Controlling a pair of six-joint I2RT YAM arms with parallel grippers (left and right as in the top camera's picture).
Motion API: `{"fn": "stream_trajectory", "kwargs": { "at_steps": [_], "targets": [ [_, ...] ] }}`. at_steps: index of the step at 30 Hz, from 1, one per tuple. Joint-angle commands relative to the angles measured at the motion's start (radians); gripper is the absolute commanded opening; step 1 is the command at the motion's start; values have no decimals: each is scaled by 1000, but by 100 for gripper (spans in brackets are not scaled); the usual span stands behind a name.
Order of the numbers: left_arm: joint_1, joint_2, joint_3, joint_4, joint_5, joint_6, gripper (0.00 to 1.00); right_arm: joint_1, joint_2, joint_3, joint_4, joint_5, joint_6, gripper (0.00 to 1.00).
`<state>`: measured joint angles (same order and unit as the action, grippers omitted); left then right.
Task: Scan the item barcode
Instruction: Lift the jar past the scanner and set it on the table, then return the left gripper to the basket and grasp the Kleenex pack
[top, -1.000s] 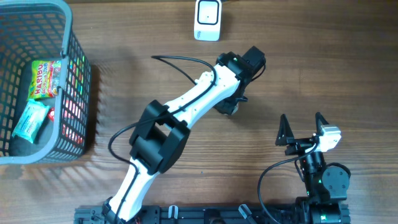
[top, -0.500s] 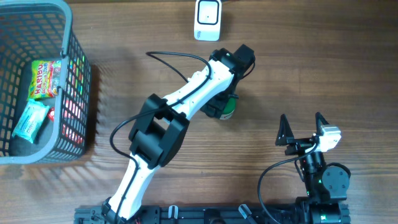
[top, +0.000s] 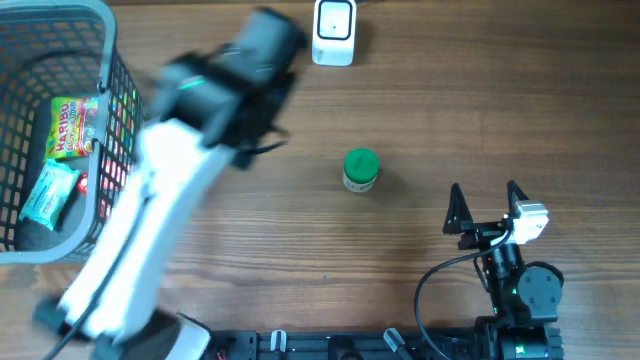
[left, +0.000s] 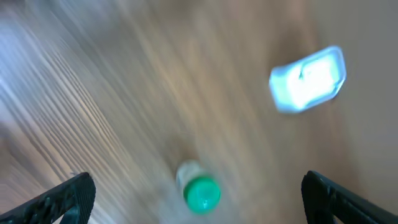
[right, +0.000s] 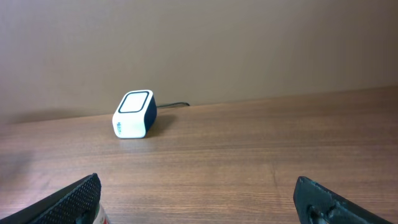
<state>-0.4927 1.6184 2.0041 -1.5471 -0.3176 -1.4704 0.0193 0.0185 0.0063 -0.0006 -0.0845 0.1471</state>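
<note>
One counter (top: 420, 90). Two arms: the left arm (top: 150, 220), blurred, and the right arm (top: 520, 285). Four fingers in all: two left fingers (left: 65, 198) and two right fingers (right: 74, 198). One green-capped bottle (top: 360, 170), ahead of the left fingers and between them. One white scanner (top: 333, 31), ahead of the right fingers, nearer the left-hand one. One grey basket (top: 60, 8), well apart from both pairs, holding at least two packets: one Haribo bag (top: 72, 127) and one pale blue packet (top: 50, 195).

The left arm (top: 150, 230) is a blur overhead, covering part of the basket (top: 118, 90), which the frame's edges also cut. The left wrist view smears bottle (left: 199, 191) and scanner (left: 308, 79). In the right wrist view only a sliver of bottle shows at the bottom edge.
</note>
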Motion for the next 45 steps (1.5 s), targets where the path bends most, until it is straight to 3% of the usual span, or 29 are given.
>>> {"fn": "stream_trajectory", "kwargs": {
  "at_steps": [1,10,17,20,24,32,45],
  "targets": [
    [155,-123,12,-64,-197,28,100,8,-2,-1,2,10,-15,100],
    [775,-168,11,-74,-141,185,100,8,-2,-1,3,10,-16,100],
    [1052,-37,4,-73,-32,184,100,8,-2,-1,2,10,-16,100],
    [1081,46,-13,-65,-10,196,100,8,-2,-1,2,10,-16,100],
    [1082,175,-58,11,108,377,100,8,-2,-1,3,10,-16,100],
    [1060,395,-100,26,175,420,100,8,-2,-1,2,10,-16,100],
    [1019,432,-407,360,303,581,100,8,-2,-1,3,10,-16,100]
  ]
}}
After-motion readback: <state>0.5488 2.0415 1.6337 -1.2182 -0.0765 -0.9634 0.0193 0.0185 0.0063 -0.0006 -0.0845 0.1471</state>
